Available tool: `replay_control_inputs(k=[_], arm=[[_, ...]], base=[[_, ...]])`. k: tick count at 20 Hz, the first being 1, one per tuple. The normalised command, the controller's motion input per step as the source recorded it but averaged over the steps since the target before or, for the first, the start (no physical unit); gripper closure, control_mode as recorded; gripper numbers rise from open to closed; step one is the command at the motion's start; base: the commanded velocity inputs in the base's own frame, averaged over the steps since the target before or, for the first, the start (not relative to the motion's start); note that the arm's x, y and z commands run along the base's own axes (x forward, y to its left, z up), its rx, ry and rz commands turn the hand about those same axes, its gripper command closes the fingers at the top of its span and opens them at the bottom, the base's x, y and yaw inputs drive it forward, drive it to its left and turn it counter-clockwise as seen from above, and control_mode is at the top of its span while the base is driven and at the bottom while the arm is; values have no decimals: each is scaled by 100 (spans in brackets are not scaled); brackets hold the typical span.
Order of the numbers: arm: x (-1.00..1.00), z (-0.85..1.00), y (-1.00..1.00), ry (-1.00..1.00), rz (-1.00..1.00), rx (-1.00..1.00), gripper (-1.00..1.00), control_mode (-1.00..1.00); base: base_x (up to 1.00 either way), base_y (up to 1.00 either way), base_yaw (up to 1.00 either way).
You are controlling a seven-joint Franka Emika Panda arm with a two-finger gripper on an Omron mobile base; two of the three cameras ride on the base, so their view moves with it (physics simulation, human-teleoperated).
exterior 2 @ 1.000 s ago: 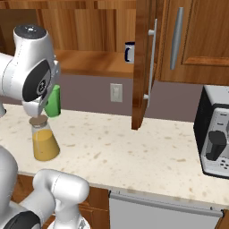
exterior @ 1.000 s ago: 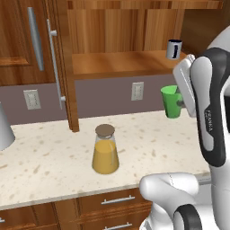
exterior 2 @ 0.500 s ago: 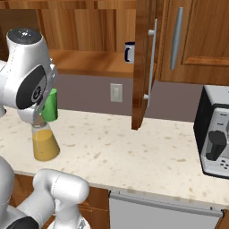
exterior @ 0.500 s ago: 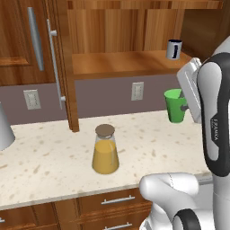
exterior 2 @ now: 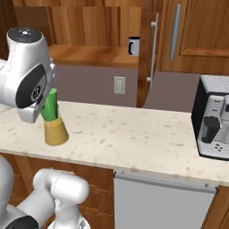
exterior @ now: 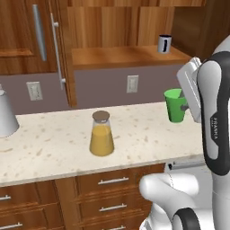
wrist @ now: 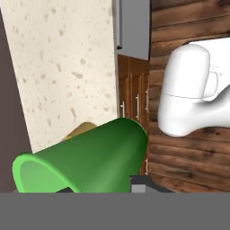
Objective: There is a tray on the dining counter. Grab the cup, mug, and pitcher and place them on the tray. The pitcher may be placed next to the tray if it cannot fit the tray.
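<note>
Hand [exterior: 185, 107] grips the green cup [exterior: 175, 105] above the counter [exterior: 54, 143], while the pitcher [exterior: 101, 134] and shelf-parked mug [exterior: 164, 44] wait, so nothing looks delivered yet.

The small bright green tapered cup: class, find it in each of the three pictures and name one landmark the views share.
Left base view: the small bright green tapered cup sits at right, against the white arm.
Right base view: the cup is at left, partly behind the arm's white head.
Hand view: it lies across the lower centre.
Shared landmark: the clear conical pitcher of orange liquid, and the beige speckled counter.
</note>
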Motion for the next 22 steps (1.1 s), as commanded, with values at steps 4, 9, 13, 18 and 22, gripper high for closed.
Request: replay_control_inputs(k=[4, 9, 13, 18, 22], arm=[[0, 0, 0, 0, 0, 0, 100, 100], [0, 0, 0, 0, 0, 0, 100, 100], [0, 0, 0, 0, 0, 0, 100, 100], [0, 0, 0, 0, 0, 0, 100, 100], [0, 0, 0, 0, 0, 0, 100, 100]], base=[[-68, 5, -10], [-67, 9, -39], [-51, 1, -64], [-52, 0, -75], [-55, 0, -84]])
